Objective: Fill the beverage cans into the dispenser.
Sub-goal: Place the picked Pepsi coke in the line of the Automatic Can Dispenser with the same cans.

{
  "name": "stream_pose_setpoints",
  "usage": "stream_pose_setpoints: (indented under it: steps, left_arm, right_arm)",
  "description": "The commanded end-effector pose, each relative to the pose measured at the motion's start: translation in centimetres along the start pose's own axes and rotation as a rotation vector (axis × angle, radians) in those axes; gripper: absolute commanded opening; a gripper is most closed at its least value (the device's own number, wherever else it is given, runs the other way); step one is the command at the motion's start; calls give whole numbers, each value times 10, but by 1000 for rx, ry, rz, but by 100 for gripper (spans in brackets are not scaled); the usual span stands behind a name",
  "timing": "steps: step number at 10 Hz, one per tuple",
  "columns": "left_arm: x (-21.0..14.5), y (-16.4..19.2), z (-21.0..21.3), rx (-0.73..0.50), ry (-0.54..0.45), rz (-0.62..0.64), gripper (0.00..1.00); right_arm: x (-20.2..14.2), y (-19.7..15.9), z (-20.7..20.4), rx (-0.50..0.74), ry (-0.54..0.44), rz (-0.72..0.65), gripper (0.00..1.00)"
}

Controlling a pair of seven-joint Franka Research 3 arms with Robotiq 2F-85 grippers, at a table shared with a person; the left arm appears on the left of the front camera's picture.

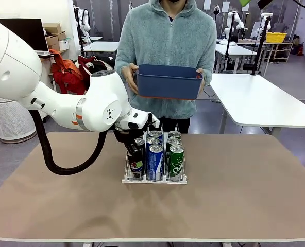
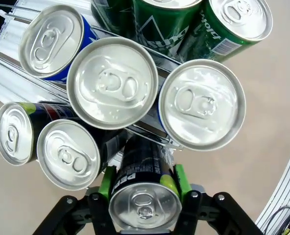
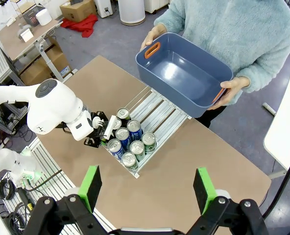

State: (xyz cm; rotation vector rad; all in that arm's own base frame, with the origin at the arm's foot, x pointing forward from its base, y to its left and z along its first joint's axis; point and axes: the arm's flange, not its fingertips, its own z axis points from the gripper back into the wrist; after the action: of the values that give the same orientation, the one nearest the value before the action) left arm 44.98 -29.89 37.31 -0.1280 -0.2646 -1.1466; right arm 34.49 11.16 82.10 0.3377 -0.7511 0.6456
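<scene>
The dispenser [image 1: 179, 179] stands mid-table, its three lanes holding beverage cans: black Pepsi ones [image 1: 136, 165] on the left, blue-and-white [image 1: 155, 162] in the middle, green [image 1: 176, 161] on the right. My left gripper [image 1: 133, 148] reaches down into the left lane. In the left wrist view its green pads [image 2: 106, 183] press both sides of an upright black Pepsi can [image 2: 144, 205], beside two more black cans [image 2: 69, 154]. My right gripper [image 3: 147, 190] hangs high above the table, fingers [image 3: 91, 188] wide apart and empty, looking down on the dispenser [image 3: 159, 115].
A person at the far side holds an empty dark blue tub [image 1: 168, 82] in both hands above the table edge. My left arm's black cable [image 1: 54, 159] loops over the table's left part. The dispenser's far lane ends [image 3: 157, 110] are free.
</scene>
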Motion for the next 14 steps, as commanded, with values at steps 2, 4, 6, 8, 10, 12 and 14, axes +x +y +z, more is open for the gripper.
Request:
stream_pose_setpoints:
  steps: [2, 4, 6, 8, 10, 12, 14]
  left_arm:
    - [-6, -2, 21, 4, -23, 39, 98]
    - [-10, -9, 42, 12, -59, 77, 100]
    - [-14, -14, 59, 25, -89, 82, 100]
    - [-16, -19, 75, 55, -113, 100, 100]
    - [-21, -25, 91, 81, -138, 112, 100]
    - [-26, -29, 106, 106, -163, 119, 100]
    - [-30, -35, 119, 124, -190, 122, 100]
  right_arm:
    - [0, 0, -1, -2, -4, -1, 100]
    - [0, 0, -1, -2, -4, -1, 100]
    - [0, 0, -1, -2, -4, -1, 100]
    - [0, 0, -1, -2, -4, -1, 100]
    - [0, 0, -1, -2, -4, -1, 100]
    - [0, 0, -1, -2, -4, -1, 100]
    - [0, 0, -1, -2, -4, -1, 100]
